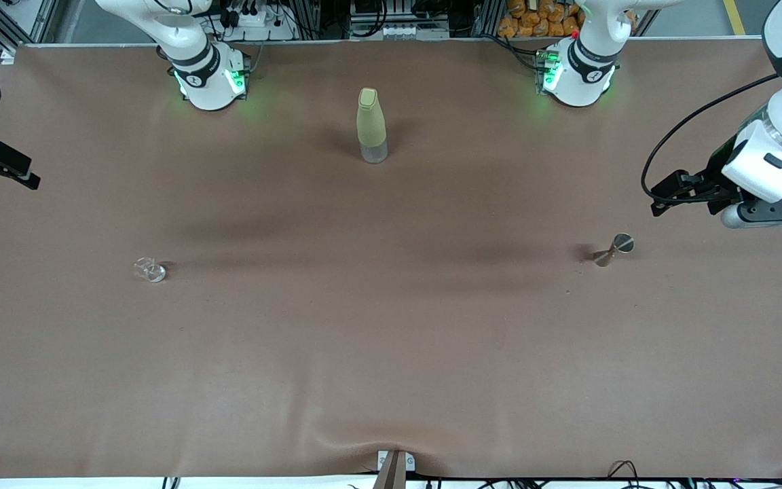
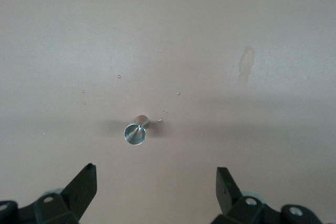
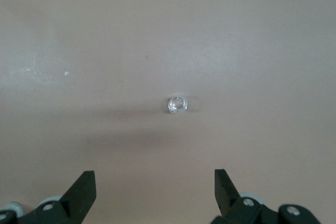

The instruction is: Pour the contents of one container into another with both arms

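Brown table (image 1: 391,353) carries cup (image 1: 150,270) under the spread, empty right claw (image 3: 155,187); jigger (image 1: 613,249) stands under the equally spread left claw (image 2: 157,184).

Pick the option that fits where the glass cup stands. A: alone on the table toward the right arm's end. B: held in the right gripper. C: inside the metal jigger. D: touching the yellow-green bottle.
A: the glass cup stands by itself on the table, well apart from the bottle and the jigger, and the open right gripper holds nothing.
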Motion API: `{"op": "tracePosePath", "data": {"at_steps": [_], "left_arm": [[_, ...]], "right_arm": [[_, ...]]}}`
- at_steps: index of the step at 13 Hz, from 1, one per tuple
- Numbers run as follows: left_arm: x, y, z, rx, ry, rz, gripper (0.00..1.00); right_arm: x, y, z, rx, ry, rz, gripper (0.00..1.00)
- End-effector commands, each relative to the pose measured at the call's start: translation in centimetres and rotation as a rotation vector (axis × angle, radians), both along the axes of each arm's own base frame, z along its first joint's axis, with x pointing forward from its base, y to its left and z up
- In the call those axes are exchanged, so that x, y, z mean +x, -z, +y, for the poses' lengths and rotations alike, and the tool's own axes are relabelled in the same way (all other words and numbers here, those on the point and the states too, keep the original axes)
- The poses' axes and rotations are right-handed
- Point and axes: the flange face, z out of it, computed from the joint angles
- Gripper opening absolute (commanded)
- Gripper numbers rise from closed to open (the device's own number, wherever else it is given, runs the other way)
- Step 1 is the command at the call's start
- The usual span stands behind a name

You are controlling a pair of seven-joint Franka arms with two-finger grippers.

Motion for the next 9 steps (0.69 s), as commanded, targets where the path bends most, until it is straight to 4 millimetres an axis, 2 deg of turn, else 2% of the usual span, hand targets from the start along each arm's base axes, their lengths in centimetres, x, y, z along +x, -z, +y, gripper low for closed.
{"op": "tracePosePath", "data": {"at_steps": [1, 4, 9], "left_arm": [[0.1, -0.1, 0.1, 0.006, -0.018, -0.011, 1.0], [0.4, 0.8, -0.1, 0.02, 0.009, 0.002, 1.0], [0.6, 0.9, 0.2, 0.02, 0.012, 0.003, 1.0]], "right_arm": [[0.5, -0.7, -0.3, 0.017, 0.03, -0.005, 1.0], [1.0, -0.1, 0.0, 0.015, 0.018, 0.001, 1.0], [2.1, 1.4, 0.0, 0.021, 0.023, 0.023, 1.0]]}}
